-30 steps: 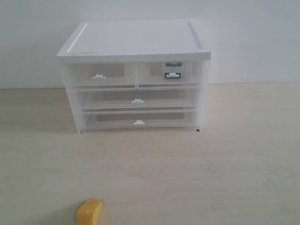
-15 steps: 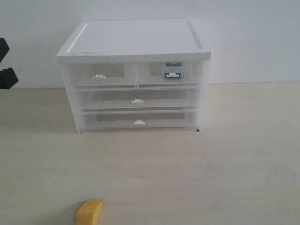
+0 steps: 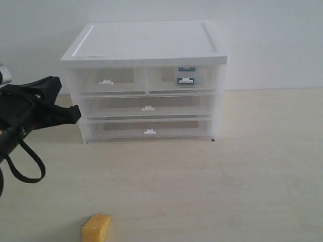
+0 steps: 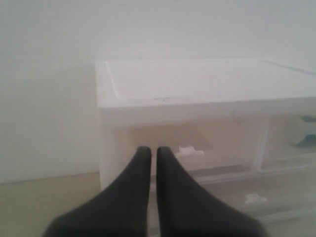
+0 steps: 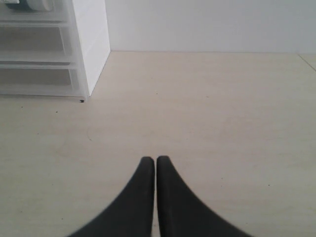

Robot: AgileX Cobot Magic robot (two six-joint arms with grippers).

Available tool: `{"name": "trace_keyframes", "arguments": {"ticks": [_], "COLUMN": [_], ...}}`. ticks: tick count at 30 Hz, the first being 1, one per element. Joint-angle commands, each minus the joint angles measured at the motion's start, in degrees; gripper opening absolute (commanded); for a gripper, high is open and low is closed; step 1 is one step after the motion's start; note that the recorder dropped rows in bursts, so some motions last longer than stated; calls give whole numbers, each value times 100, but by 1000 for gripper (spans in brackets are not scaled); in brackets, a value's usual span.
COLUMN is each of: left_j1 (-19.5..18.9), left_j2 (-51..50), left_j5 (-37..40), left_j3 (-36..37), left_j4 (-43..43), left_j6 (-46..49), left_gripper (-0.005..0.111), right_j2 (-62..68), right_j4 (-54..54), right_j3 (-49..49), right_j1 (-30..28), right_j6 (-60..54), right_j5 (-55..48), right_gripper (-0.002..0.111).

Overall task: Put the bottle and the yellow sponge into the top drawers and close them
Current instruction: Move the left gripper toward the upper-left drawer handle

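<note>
While the left end effector [image 4: 153, 153] hovers closed and empty by the cabinet [image 3: 146, 45], the yellow sponge [image 3: 96, 228] lies well apart.

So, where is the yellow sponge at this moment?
In the exterior view the yellow sponge lies on the table at the bottom edge, left of centre, in front of the white cabinet.

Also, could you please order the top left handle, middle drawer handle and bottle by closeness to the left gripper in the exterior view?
From the left gripper:
1. Top left handle, left side.
2. Middle drawer handle, centre.
3. Bottle, inside the top right drawer.
</note>
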State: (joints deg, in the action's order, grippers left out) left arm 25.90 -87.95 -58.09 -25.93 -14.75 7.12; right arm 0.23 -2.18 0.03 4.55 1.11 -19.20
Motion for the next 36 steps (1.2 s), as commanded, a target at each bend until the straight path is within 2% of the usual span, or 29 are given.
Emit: {"name": "trace_keyframes", "arguments": {"ticks": [1, 5, 7, 9, 12, 13, 15, 17, 21, 23, 25, 30, 36], "left_j1": [310, 467, 467, 467, 467, 467, 467, 467, 467, 467, 467, 467, 467], "left_j2": [-629, -1155, -1360, -1634, -1828, -1939, -2043, -2132, -2200, -2276, -2446, -2825, -2854], "left_j5": [-787, -1178, -1065, -840, -644, -498, -496, -486, -486, -642, -1162, -1187, -1187], "left_j3": [-40, -179, -350, -631, -914, -1099, -1282, -1442, -1584, -1649, -1660, -1850, -2015], "left_j4": [-500, -475, -185, 289, 554, 554, 453, 453, 247, -50, -89, -305, -475], "left_j6": [48, -5, -5, -154, -336, -436, -527, -712, -766, -312, 200, -29, -107], "left_gripper": [4, 4, 4, 10, 36, 58, 79, 89, 87, 84, 84, 77, 75], "right_j2": [-23, -23, -23, -23, -23, -23, -23, -23, -23, -23, -23, -23, -23], "right_j4": [13, 13, 13, 13, 13, 13, 13, 13, 13, 13, 13, 13, 13], "right_j3": [-3, -3, -3, -3, -3, -3, -3, -3, -3, -3, -3, -3, -3], "right_j1": [6, 6, 6, 6, 6, 6, 6, 6, 6, 6, 6, 6, 6], "right_j6": [6, 6, 6, 6, 6, 6, 6, 6, 6, 6, 6, 6, 6], "right_j5": [27, 27, 27, 27, 27, 27, 27, 27, 27, 27, 27, 27, 27], "right_gripper": [0, 0, 0, 0, 0, 0, 0, 0, 0, 0, 0, 0, 0]}}
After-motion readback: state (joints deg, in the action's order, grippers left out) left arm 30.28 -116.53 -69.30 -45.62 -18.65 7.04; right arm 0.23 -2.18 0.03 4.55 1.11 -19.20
